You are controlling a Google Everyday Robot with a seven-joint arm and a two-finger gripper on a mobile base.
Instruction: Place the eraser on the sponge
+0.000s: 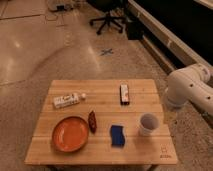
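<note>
- Nearest the lens runs the front edge of the wooden table [145, 152]; a small printed mark [164, 150] sits at its front right corner.
- On the front half lies the sponge [117, 135], blue, flat and wavy-edged, near the middle; just to its right stands a white cup [148, 124], upright and apart from it.
- Left of the sponge sits a round orange plate [70, 133]; a dark reddish-brown oval thing [92, 121] lies just beside the plate's right rim, perhaps touching it; what it is I cannot tell.
- Further back, the eraser [124, 94] lies flat on the table's rear half, right of centre, label up, its long side pointing away from the camera; it is well apart from the sponge, with bare wood between them.
- A white tube [67, 100] lies at the rear left, its cap end toward the right.
- The robot's white arm [190, 87] enters from the right edge, beside the table's right side; the gripper is only faint and blurred, so whether it is wide or closed I cannot tell.
- Behind the table, on the speckled floor [30, 50], are a blue cross [106, 51] and a black office chair [106, 20].
</note>
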